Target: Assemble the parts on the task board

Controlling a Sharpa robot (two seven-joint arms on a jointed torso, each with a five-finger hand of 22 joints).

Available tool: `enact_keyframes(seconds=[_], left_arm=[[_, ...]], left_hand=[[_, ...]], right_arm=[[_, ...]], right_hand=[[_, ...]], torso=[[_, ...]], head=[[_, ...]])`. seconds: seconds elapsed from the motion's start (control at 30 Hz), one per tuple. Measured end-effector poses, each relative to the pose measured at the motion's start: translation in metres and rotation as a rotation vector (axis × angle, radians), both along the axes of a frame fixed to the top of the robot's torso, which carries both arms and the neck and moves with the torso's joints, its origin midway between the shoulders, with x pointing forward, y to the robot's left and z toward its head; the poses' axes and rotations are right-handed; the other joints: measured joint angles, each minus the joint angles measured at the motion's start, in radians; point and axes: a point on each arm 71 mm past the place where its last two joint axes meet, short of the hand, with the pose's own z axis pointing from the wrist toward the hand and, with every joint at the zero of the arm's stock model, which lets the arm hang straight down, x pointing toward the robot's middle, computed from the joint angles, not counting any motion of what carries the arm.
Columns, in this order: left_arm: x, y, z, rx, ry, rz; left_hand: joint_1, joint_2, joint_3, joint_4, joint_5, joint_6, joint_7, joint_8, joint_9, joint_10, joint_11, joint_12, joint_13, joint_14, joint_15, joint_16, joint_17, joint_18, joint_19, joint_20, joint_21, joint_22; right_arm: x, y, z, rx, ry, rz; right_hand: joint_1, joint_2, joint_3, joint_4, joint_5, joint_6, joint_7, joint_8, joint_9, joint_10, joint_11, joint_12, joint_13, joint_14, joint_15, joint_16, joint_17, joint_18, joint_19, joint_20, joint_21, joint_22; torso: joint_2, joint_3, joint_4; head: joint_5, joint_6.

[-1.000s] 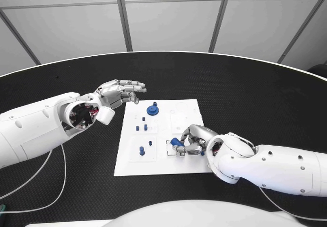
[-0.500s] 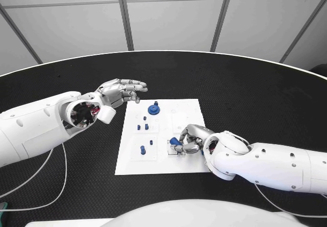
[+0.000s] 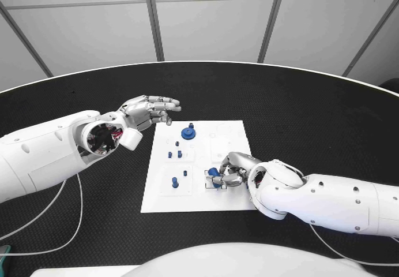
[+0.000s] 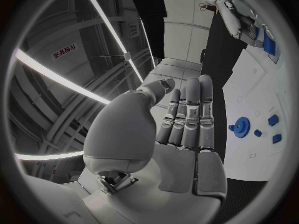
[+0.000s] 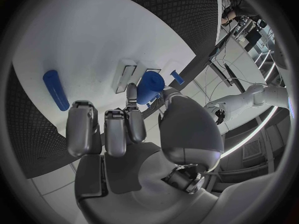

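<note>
The white task board (image 3: 158, 199) lies in the middle of the table. My right hand (image 3: 231, 174) is held over its near right part and pinches a small blue part (image 3: 214, 172) between thumb and finger, right at a small raised white fixture (image 3: 210, 183). The right wrist view shows that blue part (image 5: 150, 87) at the fingertips, close to the board (image 5: 81, 35). A blue gear (image 3: 188, 134) stands at the board's far end. Small blue pegs (image 3: 174, 154) and another blue peg (image 3: 174, 183) stand on the left half. My left hand (image 3: 151, 113) hovers off the far left corner, fingers apart, holding nothing.
The black table (image 3: 316, 115) surrounds the board, with its pale rim (image 3: 349, 78) behind. A thin white cable (image 3: 71, 231) loops on the table under my left arm. In the right wrist view a blue peg (image 5: 56, 89) stands upright on the board.
My right arm has hardly moved, with the hand still holding the blue part at the same spot. The left hand has hardly moved.
</note>
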Motion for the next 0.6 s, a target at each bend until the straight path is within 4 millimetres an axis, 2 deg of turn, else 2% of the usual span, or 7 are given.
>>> enact_keyframes(seconds=[0.17,0.37,0.6], left_arm=[[-0.0002,0.0002,0.0000,0.001,0.001,-0.001],[-0.0004,0.0007,0.0000,0.002,0.003,-0.001],[-0.0004,0.0011,0.0000,0.003,0.003,0.000]], left_hand=[[0.000,0.000,0.000,0.000,0.000,0.000,0.000,0.000,0.000,0.000,0.000,0.000,0.000,0.000,0.000,0.000,0.000,0.000,0.000,0.000,0.000,0.000],[0.000,0.000,0.000,0.000,0.000,0.000,0.000,0.000,0.000,0.000,0.000,0.000,-0.001,0.000,0.000,0.000,0.000,0.000,0.000,0.000,0.000,0.000],[0.000,0.000,0.000,0.000,0.000,0.000,0.000,0.000,0.000,0.000,0.000,0.000,-0.001,0.000,0.000,0.000,0.000,0.000,0.000,0.000,0.000,0.000]], right_arm=[[0.0009,-0.0008,0.0007,0.009,-0.011,-0.011],[0.0005,0.0004,0.0010,0.012,-0.012,-0.008],[0.0007,0.0009,0.0011,0.014,-0.014,-0.008]], right_hand=[[-0.022,0.009,-0.030,0.001,-0.071,-0.008,0.007,0.008,0.005,0.002,-0.002,0.000,0.000,-0.001,-0.001,0.000,0.000,0.000,0.004,-0.004,0.000,0.000],[-0.027,0.014,-0.043,0.000,-0.095,-0.010,0.005,0.010,0.006,0.002,-0.002,-0.001,0.000,-0.001,-0.001,0.000,0.000,0.000,0.004,-0.004,0.000,0.000],[-0.049,0.035,-0.089,0.001,-0.170,-0.015,0.007,0.019,0.011,0.002,-0.002,-0.006,0.001,-0.001,-0.001,0.000,0.000,0.000,0.004,-0.004,-0.006,0.000]], torso=[[0.000,0.0000,-0.0005],[0.000,0.0000,0.0002],[0.000,0.0000,0.0001]], head=[[0.002,0.000],[0.003,-0.001],[0.006,-0.001]])
